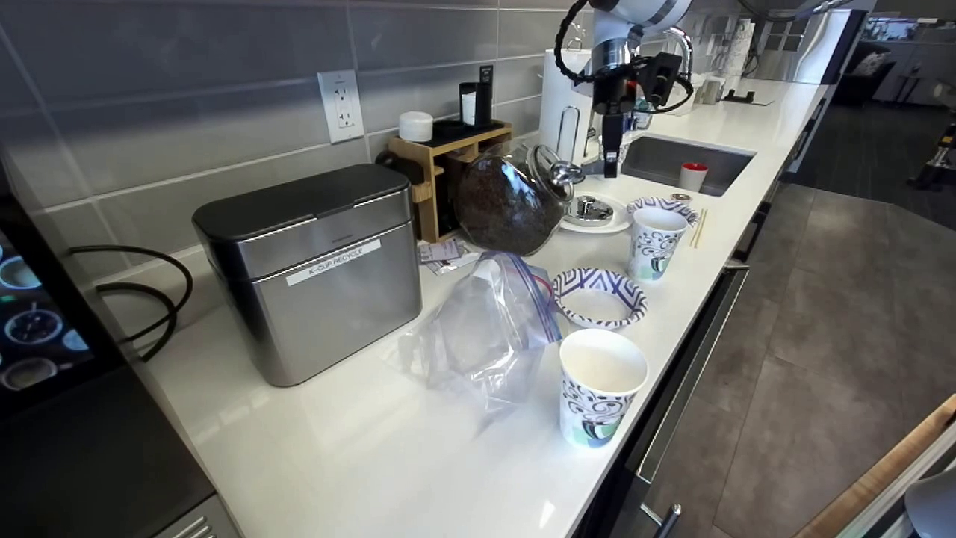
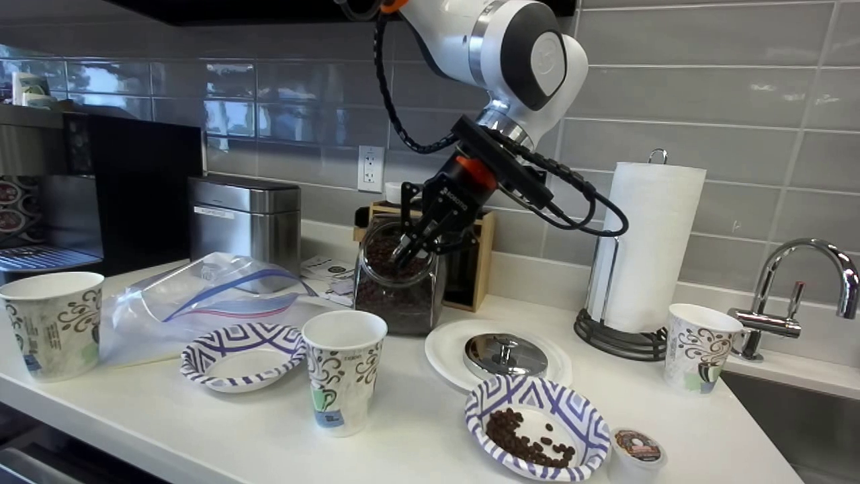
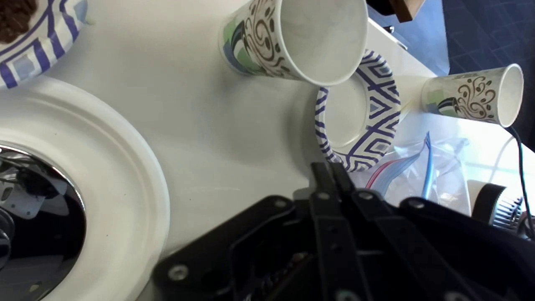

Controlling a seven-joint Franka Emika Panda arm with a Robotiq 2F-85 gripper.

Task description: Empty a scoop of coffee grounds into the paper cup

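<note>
My gripper [image 1: 611,166] points down beside the tilted mouth of a glass jar [image 1: 508,205] of dark coffee. It also shows in an exterior view [image 2: 405,254], in front of the jar. In the wrist view its fingers [image 3: 327,165] are nearly together. They appear shut on the handle of a silver scoop [image 1: 567,173] at the jar mouth; whether the scoop holds coffee is hidden. One tall patterned paper cup [image 2: 345,373] stands upright near the jar, also in the wrist view [image 3: 322,39]. A like cup [image 1: 601,385] stands farther along the counter's front edge.
A patterned bowl [image 2: 245,376] and plastic bag [image 1: 485,329] lie between the cups. Another bowl [image 2: 594,437] holds beans. The jar lid [image 2: 505,355] rests on a white plate [image 2: 443,359]. A paper towel roll [image 2: 652,249], third cup [image 2: 702,349] and sink [image 1: 657,157] are beyond.
</note>
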